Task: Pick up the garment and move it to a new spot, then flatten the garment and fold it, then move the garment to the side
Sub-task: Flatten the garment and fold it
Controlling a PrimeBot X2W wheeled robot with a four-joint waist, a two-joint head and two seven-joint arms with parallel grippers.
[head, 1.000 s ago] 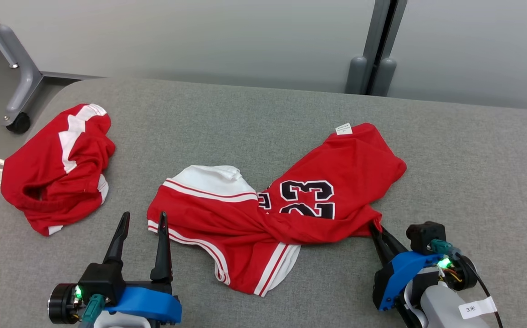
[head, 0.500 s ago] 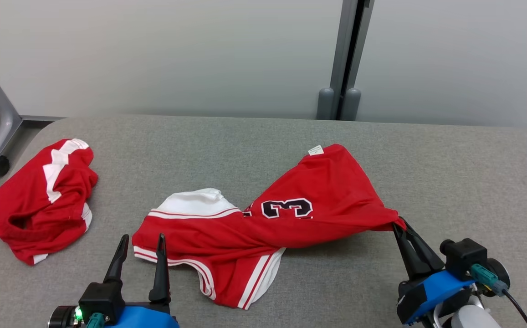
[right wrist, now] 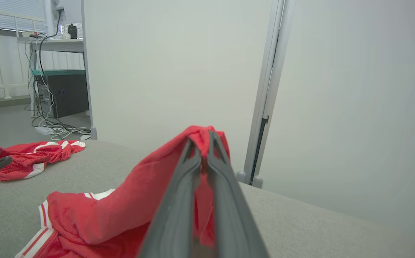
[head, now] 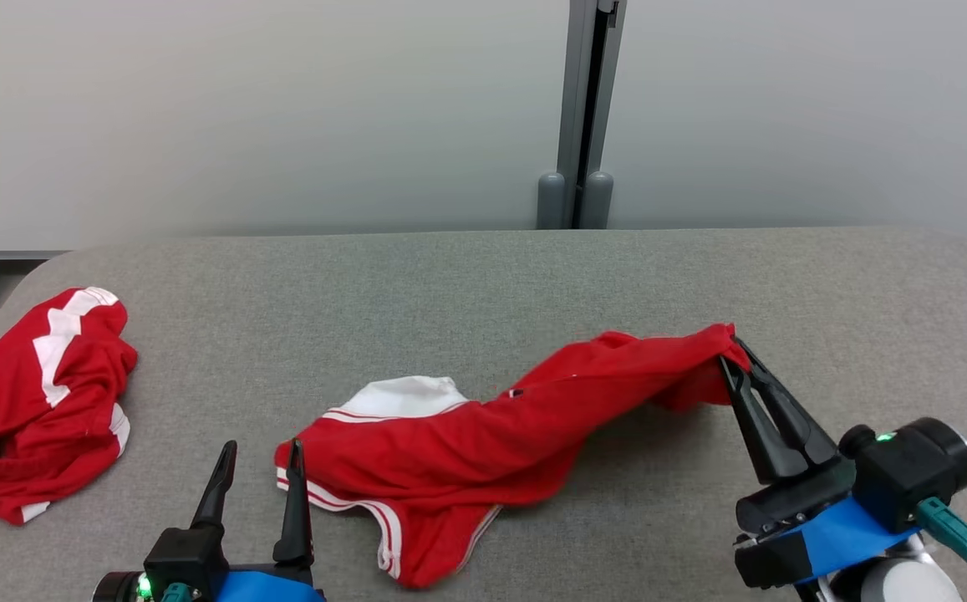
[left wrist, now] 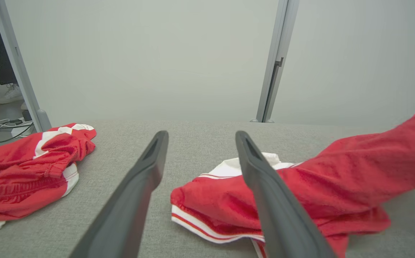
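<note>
Since a second ago the right gripper (head: 736, 349) has hauled the right end of the red jersey (head: 483, 426) up off the surface, drawing the cloth into a taut ridge and hiding the number on it, while the head camera has tilted to take in more of the wall. That gripper's two dark fingers are pinched shut on a bunched fold of the jersey, which rises to their tips and hangs a little beyond them. The jersey's lower end, with its white panel and red-and-white striped trim, lies on the grey fabric-covered table (head: 450, 284) near the front edge, just right of the left gripper (head: 263, 447). The left gripper's fingers stand spread wide and hold nothing; in the left wrist view its right finger overlaps the striped hem, though I cannot tell whether it touches. A crumpled pair of red shorts (head: 40, 401) with white stripes sits well apart at the table's left end. Behind the table stand pale grey partition panels (head: 241, 109) joined by a grey post (head: 587, 100) with two rounded feet. Past the panels, the right wrist view shows a desk (right wrist: 53, 43), a dark computer tower (right wrist: 64, 98) and loose cables (right wrist: 55, 125) on a grey floor.
</note>
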